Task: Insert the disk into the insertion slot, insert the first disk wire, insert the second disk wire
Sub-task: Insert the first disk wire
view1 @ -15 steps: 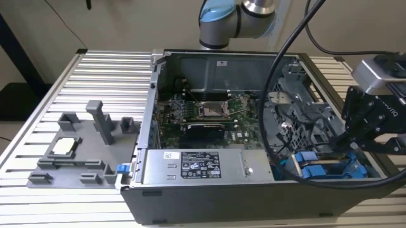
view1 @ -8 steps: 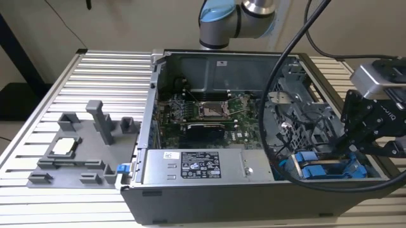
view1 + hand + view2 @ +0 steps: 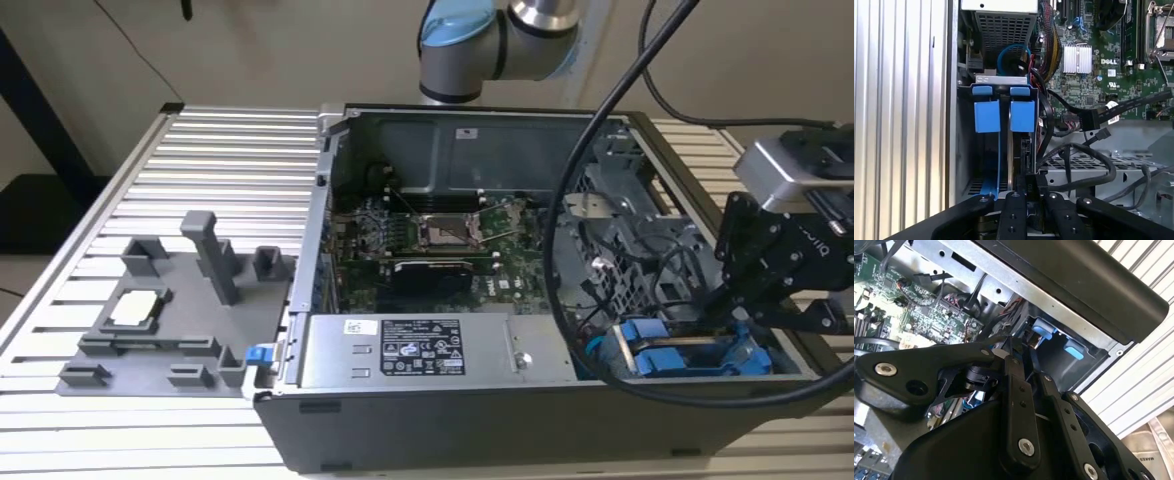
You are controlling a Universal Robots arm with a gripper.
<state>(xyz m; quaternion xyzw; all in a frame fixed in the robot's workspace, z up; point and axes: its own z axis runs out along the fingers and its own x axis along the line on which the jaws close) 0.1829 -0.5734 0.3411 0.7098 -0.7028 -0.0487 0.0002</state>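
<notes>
On the ribbed table (image 3: 214,140), open case (image 3: 441,415) (pincer (image 3: 1030,184) perhaps at the disk (image 3: 1022,117)).

Black gripper (image 3: 1021,352) linkage sits close to the lens, reaching into the open computer case (image 3: 1094,285). Just past its tip is a grey drive cage (image 3: 1054,360) with two blue carrier tabs (image 3: 1043,332) side by side. A green motherboard (image 3: 919,305) with dark cables lies deeper inside. The ribbed metal tabletop (image 3: 1146,380) runs outside the case wall.

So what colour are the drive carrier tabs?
Bright blue; the tabs show best in the first wrist view.
</notes>
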